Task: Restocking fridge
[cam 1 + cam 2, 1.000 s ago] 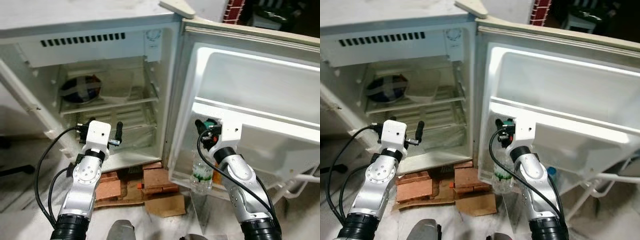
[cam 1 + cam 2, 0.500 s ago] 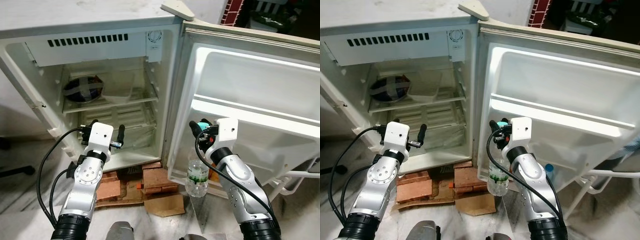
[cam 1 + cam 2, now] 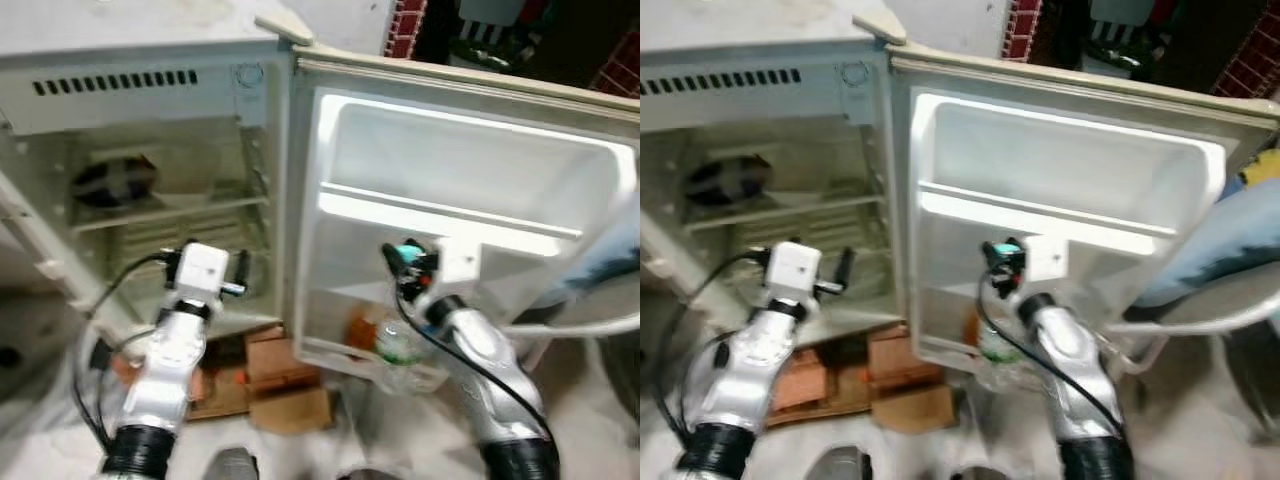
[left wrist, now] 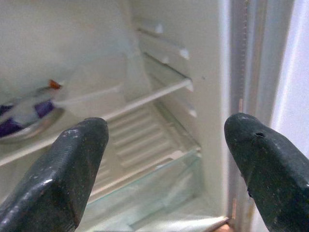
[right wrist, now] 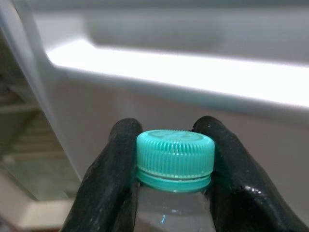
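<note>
Bricks and flattened cardboard (image 3: 285,385) lie on the floor under a small fridge (image 3: 140,60) whose door (image 3: 460,190) stands swung wide open. Inside the cabinet, a dark round dish (image 3: 112,180) sits on the upper clear shelf (image 3: 170,212); the space below it looks bare, though the head views are blurred.

At the door, the right pincer (image 5: 171,159) is clenched on the neck of a clear water bottle (image 3: 400,345), one finger on each side of its teal cap (image 5: 175,153). The bottle hangs upright with its lower part still in front of the bottom door rack (image 3: 350,360), just beside something orange (image 3: 362,328) already standing there.

The left pincer (image 4: 164,164) hovers in front of the cabinet with its fingers spread and nothing between them.

Judging by this, the restocking is partway along: one bottle is still being carried to its slot, and setting it in and releasing it remain.
</note>
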{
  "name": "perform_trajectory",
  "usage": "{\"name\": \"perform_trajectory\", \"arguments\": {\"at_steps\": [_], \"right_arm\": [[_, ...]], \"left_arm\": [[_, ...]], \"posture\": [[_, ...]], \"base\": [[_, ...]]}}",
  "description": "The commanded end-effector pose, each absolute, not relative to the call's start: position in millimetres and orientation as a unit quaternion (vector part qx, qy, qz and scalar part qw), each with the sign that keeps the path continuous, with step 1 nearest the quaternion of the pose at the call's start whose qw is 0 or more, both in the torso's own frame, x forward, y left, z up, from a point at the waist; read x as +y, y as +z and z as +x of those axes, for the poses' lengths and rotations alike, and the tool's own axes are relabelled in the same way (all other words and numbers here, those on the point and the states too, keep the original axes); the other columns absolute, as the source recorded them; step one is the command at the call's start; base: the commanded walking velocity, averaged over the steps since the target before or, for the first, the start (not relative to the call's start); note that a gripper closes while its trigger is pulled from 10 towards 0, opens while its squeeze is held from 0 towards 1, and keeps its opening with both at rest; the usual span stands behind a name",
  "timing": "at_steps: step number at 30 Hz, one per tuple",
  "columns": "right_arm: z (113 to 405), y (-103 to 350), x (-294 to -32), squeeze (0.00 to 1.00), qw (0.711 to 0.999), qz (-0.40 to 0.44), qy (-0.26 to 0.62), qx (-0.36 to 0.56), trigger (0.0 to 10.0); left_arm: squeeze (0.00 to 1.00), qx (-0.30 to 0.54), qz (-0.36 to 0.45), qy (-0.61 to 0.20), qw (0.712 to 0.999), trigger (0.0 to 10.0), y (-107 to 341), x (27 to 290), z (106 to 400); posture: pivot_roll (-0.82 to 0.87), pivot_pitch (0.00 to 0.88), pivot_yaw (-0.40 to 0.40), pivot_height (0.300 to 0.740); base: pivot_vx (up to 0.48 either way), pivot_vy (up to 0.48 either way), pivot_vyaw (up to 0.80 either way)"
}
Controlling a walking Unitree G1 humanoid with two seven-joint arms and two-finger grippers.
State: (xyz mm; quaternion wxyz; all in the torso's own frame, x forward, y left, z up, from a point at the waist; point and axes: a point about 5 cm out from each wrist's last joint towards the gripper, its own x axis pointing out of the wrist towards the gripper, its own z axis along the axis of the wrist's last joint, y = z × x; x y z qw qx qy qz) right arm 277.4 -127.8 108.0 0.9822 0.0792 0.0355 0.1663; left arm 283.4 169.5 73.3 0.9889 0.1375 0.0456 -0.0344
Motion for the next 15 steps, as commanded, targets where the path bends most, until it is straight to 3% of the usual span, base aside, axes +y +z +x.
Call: {"name": "perform_trajectory", "arguments": {"at_steps": [1, 7, 9, 14, 15], "right_arm": [[279.3, 120.7, -138.2, 0.00, 0.985, 0.073, 0.156, 0.004, 10.0], [281.6, 132.6, -134.8, 0.00, 0.982, 0.080, 0.170, -0.038, 10.0], [282.8, 143.9, -133.9, 0.00, 0.979, 0.083, 0.170, -0.080, 10.0], [288.5, 148.7, -129.4, 0.00, 0.978, 0.066, 0.170, -0.102, 10.0], [293.4, 150.7, -126.2, 0.00, 0.978, 0.067, 0.167, -0.109, 10.0]], "left_arm": [[0.00, 0.041, 0.128, -0.045, 0.990, 10.0, 73.9, 159.5, 284.4], [0.00, 0.058, 0.102, -0.070, 0.991, 10.0, 70.0, 155.3, 281.7], [0.00, 0.067, 0.056, -0.131, 0.987, 10.0, 68.5, 145.7, 275.1], [0.00, 0.096, 0.037, -0.219, 0.970, 10.0, 62.9, 129.8, 262.5], [0.00, 0.117, 0.032, -0.266, 0.956, 10.0, 59.4, 122.1, 255.1]], "posture": [[0.01, 0.000, -0.021, 0.740], [0.01, 0.000, -0.022, 0.740], [0.02, 0.000, -0.022, 0.740], [0.03, 0.000, -0.024, 0.740], [0.03, 0.000, -0.027, 0.740]], "base": [[0.000, 0.000, 0.00], [0.000, 0.000, 0.00], [0.000, 0.000, 0.00], [0.000, 0.000, 0.00], [0.000, 0.000, 0.00]]}}
